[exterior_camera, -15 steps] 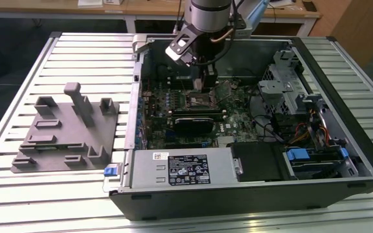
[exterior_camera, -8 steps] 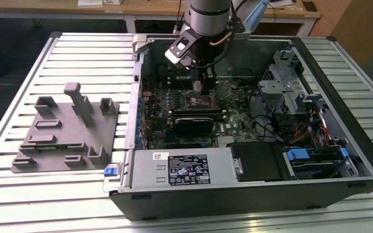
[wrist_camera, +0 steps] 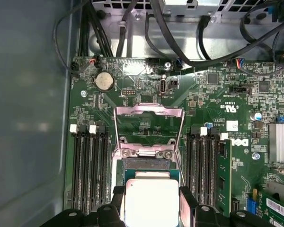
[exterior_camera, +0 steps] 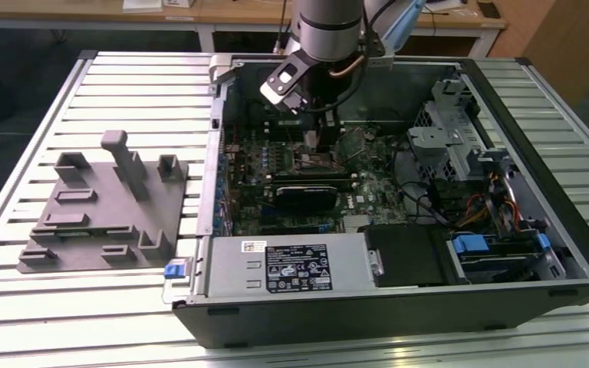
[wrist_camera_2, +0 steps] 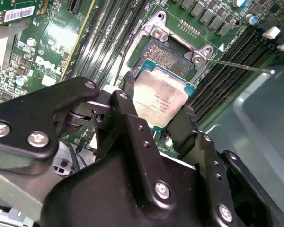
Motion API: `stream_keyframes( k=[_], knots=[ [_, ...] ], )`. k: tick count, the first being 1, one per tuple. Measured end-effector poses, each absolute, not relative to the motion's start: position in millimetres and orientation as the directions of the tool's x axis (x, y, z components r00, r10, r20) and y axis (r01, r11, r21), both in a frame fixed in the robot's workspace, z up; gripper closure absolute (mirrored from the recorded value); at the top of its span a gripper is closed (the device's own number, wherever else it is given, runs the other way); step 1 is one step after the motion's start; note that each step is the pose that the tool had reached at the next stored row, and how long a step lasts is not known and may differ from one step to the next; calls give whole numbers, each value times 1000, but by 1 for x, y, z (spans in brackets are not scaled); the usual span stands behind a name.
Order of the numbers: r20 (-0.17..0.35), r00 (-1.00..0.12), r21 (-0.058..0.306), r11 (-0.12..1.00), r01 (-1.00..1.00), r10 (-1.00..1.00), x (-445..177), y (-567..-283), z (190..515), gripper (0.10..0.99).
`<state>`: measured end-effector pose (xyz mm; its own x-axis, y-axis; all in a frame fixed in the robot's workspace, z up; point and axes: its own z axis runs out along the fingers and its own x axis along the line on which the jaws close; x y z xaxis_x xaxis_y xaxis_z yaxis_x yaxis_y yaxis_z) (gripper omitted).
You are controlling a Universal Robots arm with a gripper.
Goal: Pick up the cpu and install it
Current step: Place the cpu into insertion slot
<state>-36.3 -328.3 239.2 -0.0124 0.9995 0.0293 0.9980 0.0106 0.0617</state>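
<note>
The pincer [wrist_camera_2: 157,113] grips the cpu [wrist_camera_2: 160,97] tight between its two black fingers [wrist_camera_2: 128,101]. The shiny square sits right at the open socket [wrist_camera_2: 168,54] on the green board [wrist_camera: 132,75], in the far part of the computer case [exterior_camera: 376,322].

I count one cpu [wrist_camera_2: 160,97], pinched by the two fingers [wrist_camera_2: 128,113] of my one gripper [wrist_camera: 151,208]. On the one green board [wrist_camera: 217,94] I count one socket [wrist_camera: 149,163] with one hinged frame [wrist_camera: 149,112], two banks of memory slots [wrist_camera: 91,170] and one round coin battery [wrist_camera: 104,81]. Out in the wider scene there is one open computer case [exterior_camera: 376,322], one labelled silver box [exterior_camera: 289,264] inside it, one grey fixture tray [exterior_camera: 100,222] and one slatted table [exterior_camera: 70,322].
</note>
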Motion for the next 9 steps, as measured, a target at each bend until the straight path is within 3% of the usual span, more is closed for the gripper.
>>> stream_keyframes(
  k=[9],
  knots=[
    [29,-12,62,10,998,999,-37,-328,227,545]
  ],
)
